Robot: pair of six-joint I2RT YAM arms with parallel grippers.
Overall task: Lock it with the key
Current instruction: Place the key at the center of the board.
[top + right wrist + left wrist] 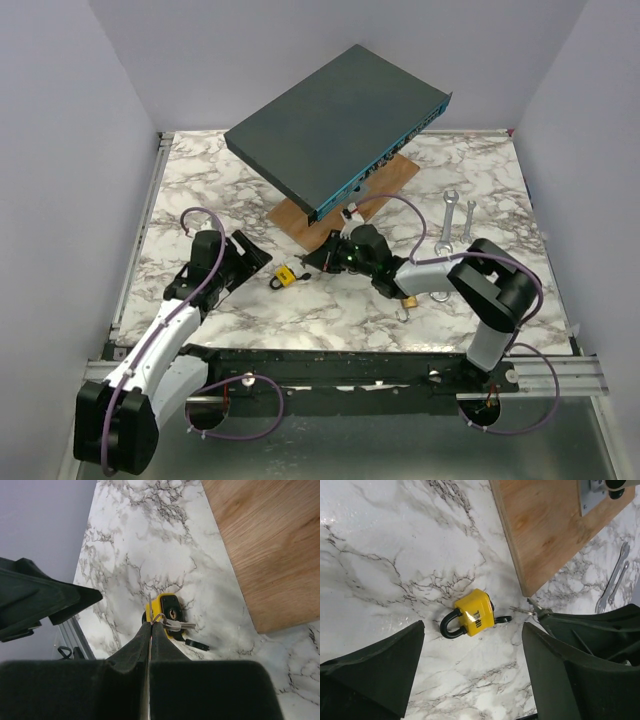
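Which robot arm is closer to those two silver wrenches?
Right. The right arm bends just beside the wrenches; the left arm is far off, beyond the yellow padlock.

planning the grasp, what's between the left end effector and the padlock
Only bare marble; in the left wrist view nothing separates the left end effector from the padlock.

The top camera sits high behind my two arm bases and looks down and forward over the whole table point(250, 320), from well back. My left wrist camera looks steeply down between the fingers of my left end effector point(473, 625), close above the marble. My right wrist camera sights along my right end effector point(151, 626), lower and nearer. All three share the yellow padlock point(283, 277) and the wooden board point(297, 218); each wrist view catches the opposite end effector
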